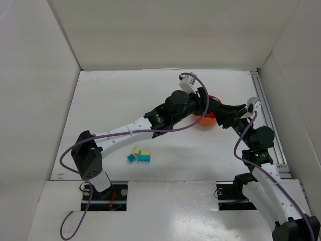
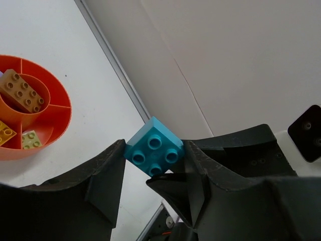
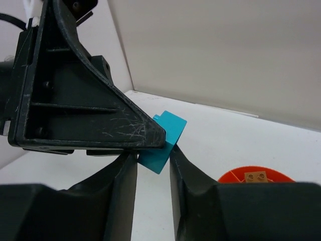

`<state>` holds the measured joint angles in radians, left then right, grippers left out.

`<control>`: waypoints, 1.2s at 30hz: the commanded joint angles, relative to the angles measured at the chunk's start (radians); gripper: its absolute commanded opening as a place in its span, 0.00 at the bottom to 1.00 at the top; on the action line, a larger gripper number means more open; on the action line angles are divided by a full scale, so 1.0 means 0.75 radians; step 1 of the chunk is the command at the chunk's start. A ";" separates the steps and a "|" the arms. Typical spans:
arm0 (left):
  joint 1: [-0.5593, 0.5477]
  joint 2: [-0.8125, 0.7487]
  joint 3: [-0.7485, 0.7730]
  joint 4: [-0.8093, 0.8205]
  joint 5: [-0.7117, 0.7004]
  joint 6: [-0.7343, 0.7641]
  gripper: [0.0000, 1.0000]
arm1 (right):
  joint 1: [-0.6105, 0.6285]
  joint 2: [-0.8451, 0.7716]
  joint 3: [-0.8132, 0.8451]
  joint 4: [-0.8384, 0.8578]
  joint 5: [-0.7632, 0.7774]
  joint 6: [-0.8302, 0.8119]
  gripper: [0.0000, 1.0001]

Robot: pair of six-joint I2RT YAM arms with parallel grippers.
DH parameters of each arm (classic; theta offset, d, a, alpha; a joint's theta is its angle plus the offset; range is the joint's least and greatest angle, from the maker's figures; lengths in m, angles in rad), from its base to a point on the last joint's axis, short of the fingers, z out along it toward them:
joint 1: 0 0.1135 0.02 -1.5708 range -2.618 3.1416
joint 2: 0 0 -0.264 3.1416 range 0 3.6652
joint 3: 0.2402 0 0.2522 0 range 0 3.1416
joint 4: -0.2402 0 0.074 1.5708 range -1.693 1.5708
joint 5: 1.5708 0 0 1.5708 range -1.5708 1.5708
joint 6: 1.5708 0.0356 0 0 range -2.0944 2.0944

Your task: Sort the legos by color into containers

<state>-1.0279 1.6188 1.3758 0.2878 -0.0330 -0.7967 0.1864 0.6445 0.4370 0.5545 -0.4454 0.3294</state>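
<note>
A teal 2x2 brick [image 2: 154,148] is pinched between my left gripper's [image 2: 153,150] fingers, held in the air next to the orange divided bowl [image 2: 60,108]. My right gripper [image 3: 153,160] meets it from the other side, and its fingers touch both sides of the same brick [image 3: 168,135]. In the top view both grippers [image 1: 213,106] [image 1: 225,113] meet over the bowl [image 1: 205,120]. The bowl's middle compartment holds a brown brick [image 2: 22,93]. Its outer compartments hold a yellow brick [image 2: 5,131] and a pale yellow-green one [image 2: 31,139].
Three loose bricks lie on the table near the front, one yellow-green [image 1: 139,150] and two teal [image 1: 145,157] [image 1: 131,158]. White walls enclose the table, and a metal rail [image 1: 268,118] runs along its right edge. The left arm [image 1: 130,131] stretches diagonally across the middle.
</note>
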 commanded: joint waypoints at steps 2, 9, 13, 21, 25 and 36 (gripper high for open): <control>-0.049 -0.080 -0.002 0.081 0.060 0.025 0.24 | 0.034 0.014 0.068 0.091 0.109 0.007 0.25; -0.049 -0.107 -0.014 0.040 0.028 0.052 0.59 | 0.046 0.026 0.082 -0.009 0.172 0.001 0.00; -0.049 -0.136 -0.038 0.025 -0.021 0.076 0.81 | 0.046 0.102 0.111 -0.138 0.134 -0.032 0.00; 0.065 -0.203 -0.051 -0.138 -0.050 0.089 1.00 | -0.009 0.180 0.258 -0.515 0.164 -0.197 0.00; 0.192 -0.313 -0.171 -0.359 -0.103 0.158 1.00 | -0.093 0.306 0.460 -0.909 0.262 -0.394 0.00; 0.370 -0.800 -0.647 -0.793 -0.408 0.068 1.00 | -0.181 0.822 0.876 -1.304 0.465 -0.648 0.00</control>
<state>-0.7807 1.0916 0.9558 -0.2245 -0.2886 -0.7094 0.0765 1.2285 1.0348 -0.3340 -0.1139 -0.1024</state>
